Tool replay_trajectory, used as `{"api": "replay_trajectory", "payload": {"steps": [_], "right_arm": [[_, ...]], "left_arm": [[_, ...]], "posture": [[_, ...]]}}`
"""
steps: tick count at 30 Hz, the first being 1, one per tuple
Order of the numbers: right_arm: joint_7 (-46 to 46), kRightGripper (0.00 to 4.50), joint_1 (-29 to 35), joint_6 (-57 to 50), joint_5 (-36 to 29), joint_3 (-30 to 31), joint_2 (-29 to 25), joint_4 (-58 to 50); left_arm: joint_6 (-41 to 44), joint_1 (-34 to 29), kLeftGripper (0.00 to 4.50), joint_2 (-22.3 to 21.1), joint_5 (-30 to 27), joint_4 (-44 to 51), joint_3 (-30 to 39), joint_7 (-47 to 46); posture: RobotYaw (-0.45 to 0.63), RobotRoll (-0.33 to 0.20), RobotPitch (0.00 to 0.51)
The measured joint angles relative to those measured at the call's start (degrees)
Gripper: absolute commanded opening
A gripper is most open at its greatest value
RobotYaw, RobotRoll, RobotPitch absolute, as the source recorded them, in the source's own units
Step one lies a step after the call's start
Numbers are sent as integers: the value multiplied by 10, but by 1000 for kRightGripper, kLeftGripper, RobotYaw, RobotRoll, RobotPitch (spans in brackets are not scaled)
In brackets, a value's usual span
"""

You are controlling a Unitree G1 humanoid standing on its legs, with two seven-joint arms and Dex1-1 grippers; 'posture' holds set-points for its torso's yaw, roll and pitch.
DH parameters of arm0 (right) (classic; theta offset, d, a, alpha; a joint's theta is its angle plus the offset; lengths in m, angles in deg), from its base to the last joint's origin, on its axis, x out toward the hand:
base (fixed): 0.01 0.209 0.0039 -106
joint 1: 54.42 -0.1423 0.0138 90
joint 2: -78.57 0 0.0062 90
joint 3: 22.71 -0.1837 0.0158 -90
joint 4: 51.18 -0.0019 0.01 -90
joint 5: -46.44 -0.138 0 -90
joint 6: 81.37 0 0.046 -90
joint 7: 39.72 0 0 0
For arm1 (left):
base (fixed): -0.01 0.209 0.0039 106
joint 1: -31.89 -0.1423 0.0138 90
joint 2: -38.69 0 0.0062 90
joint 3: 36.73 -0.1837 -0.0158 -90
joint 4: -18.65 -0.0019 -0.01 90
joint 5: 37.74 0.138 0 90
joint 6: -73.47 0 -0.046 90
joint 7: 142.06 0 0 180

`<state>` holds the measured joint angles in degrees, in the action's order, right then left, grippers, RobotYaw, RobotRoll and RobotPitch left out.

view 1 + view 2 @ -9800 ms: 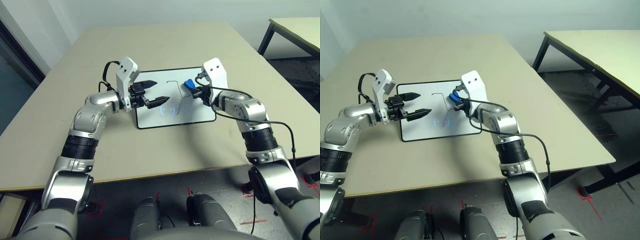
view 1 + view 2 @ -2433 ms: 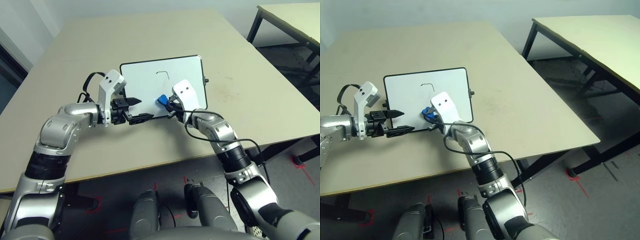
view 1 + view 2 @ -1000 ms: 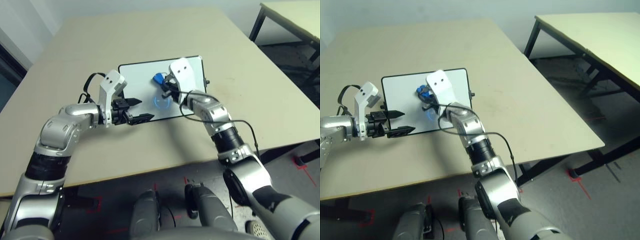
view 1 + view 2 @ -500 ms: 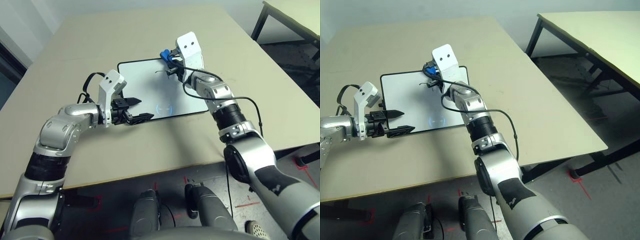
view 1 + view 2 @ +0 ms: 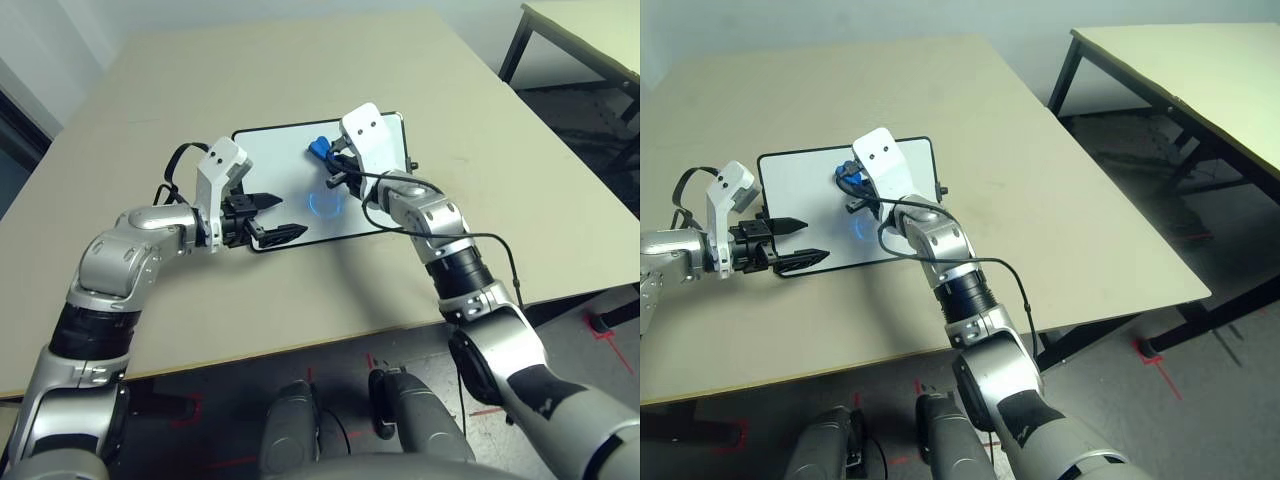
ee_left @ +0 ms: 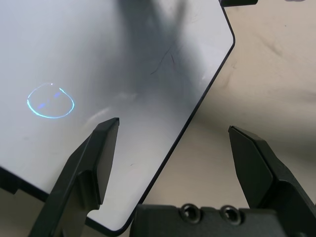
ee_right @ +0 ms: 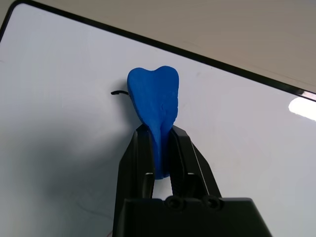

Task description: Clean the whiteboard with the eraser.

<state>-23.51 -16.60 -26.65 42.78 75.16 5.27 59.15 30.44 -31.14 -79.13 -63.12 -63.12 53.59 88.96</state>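
The whiteboard [image 5: 280, 165] lies flat in the middle of the beige table. My right gripper [image 5: 328, 160] is shut on the blue eraser [image 5: 319, 148], whose tip presses on the board's far half [image 7: 59, 98]. A short black stroke [image 7: 118, 92] shows right beside the eraser [image 7: 153, 96]. My left gripper [image 5: 292, 215] stands open at the board's near left corner, one finger [image 6: 98, 153] over the white surface and the other over the table. Faint thin marks [image 6: 165, 59] remain near that edge.
A ring of bluish light [image 5: 325, 203] reflects off the board's middle. A small black knob [image 5: 413, 165] sticks out of its right side. A second table [image 5: 1200, 90] on black legs stands at the far right, across a floor gap.
My right gripper carried the eraser out to the board's far edge and has come back toward the middle of its far half. The left arm has stayed put.
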Motion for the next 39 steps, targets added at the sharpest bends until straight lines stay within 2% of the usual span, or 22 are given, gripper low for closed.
{"api": "replay_trajectory", "payload": {"steps": [5, 12, 19, 25, 34, 39], "right_arm": [[10, 384, 39, -29, 3, 26, 0, -45], [12, 384, 17, -32, 5, 22, -13, -28], [16, 384, 23, -58, 15, 32, -21, -47], [23, 384, 6, -87, 19, 33, -53, -47], [61, 384, 38, -182, 24, 93, -82, -130], [77, 384, 34, -195, 24, 109, -93, -134]], "left_arm": [[0, 9, 4500, 0, 0, 0, 0, -3], [0, 14, 4500, -1, 0, -1, 0, -3], [0, 17, 4500, -1, 0, -1, 0, -4], [0, 18, 4500, -2, 0, -1, 0, -3], [0, 21, 4500, -2, 0, -1, -1, -3], [0, 25, 4500, -2, 0, -4, -1, -3]], "posture": [[6, 0, 96], [3, 0, 89], [-4, 0, 80], [-11, 0, 71], [-17, 0, 62], [-19, 0, 61]]}}
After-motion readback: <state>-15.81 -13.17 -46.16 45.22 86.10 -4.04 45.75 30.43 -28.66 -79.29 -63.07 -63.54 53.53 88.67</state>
